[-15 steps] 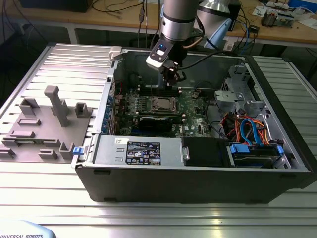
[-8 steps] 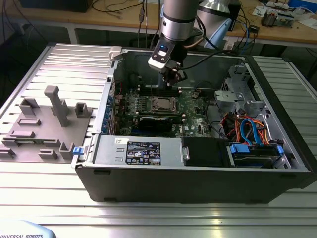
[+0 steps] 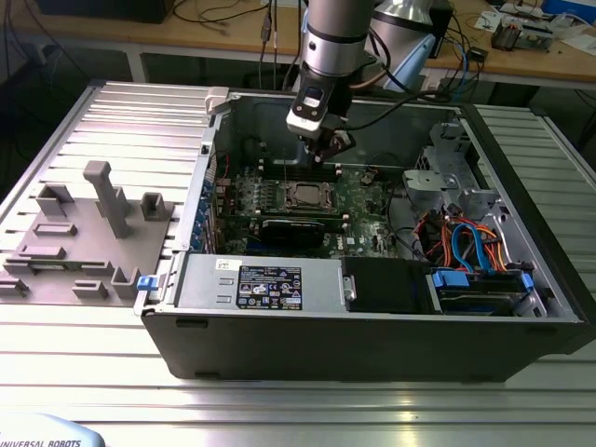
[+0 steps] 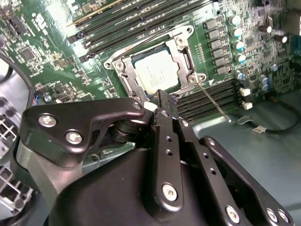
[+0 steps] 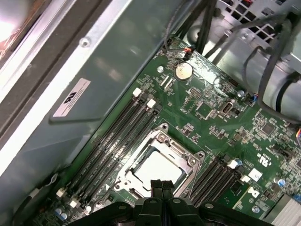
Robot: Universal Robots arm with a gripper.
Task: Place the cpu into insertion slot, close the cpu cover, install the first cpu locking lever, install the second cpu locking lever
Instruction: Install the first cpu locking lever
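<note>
Silvery metal marks my target: in the exterior view I have the gripper (image 3: 328,147) hanging inside the open computer case (image 3: 372,345), above the insertion slot (image 3: 304,195). In the second wrist view the cpu (image 4: 156,75) already lies in the slot with the cpu cover (image 4: 186,61) framing it. In the first wrist view the jaws look pressed together, empty, just above the cover's edge.
</note>
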